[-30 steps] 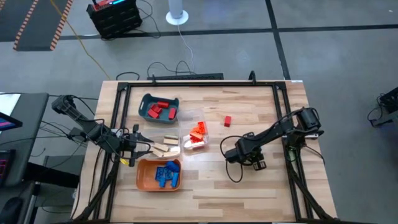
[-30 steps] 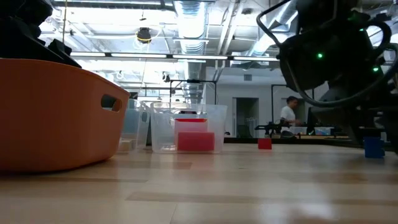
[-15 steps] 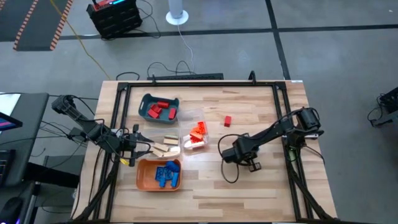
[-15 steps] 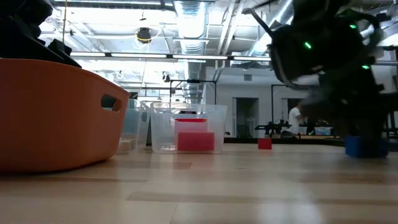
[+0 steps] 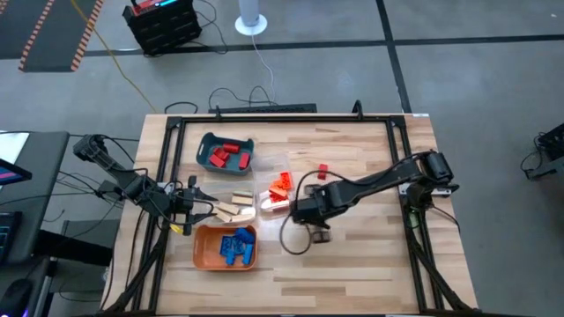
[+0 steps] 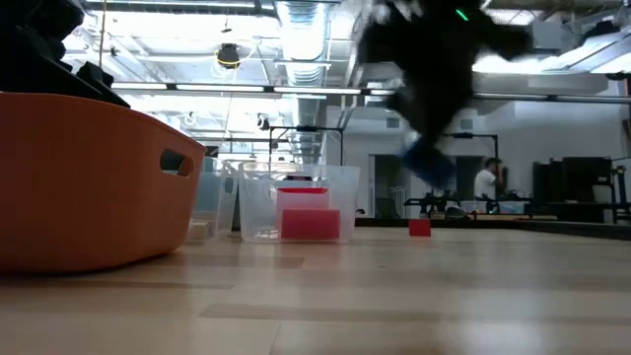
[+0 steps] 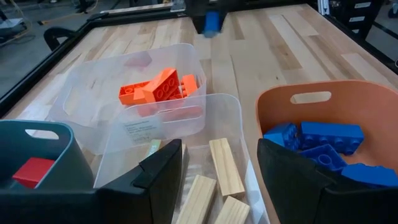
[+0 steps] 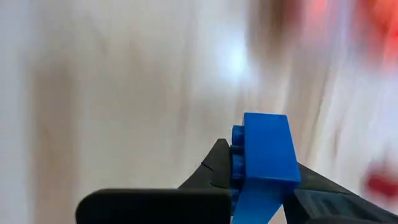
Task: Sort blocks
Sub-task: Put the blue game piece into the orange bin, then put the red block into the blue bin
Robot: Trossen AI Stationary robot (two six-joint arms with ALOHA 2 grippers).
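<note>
My right gripper (image 5: 307, 211) is over the middle of the table, shut on a blue block (image 8: 267, 155). The block also shows blurred in the low view (image 6: 426, 163) and in the left wrist view (image 7: 212, 22). A red block (image 5: 322, 170) lies flat on the table beyond it. My left gripper (image 7: 214, 180) hangs open over the clear tray of tan wooden blocks (image 7: 225, 167), holding nothing. The teal tray (image 5: 226, 152) has red blocks in it. A clear tray (image 5: 280, 189) holds orange ones, and the orange tray (image 5: 227, 246) holds blue ones. My right gripper pinches the blue block between its two fingers, which press on two opposite faces (image 8: 239, 171). The studs face one finger. The fingers point steeply down. The block sticks out past the fingertips and hangs clear of the table.
The four trays stand close together left of centre, right in front of my left gripper. Bare wood stretches over the table's right half and near edge. A dark metal frame (image 5: 393, 141) runs along the table's sides. A person stands far off in the room (image 6: 483, 182).
My right gripper has taken hold of the blue block that stood on the table's right part. It has lifted the block clear and carried it fast toward the table's left, toward the trays. My left arm has kept still.
</note>
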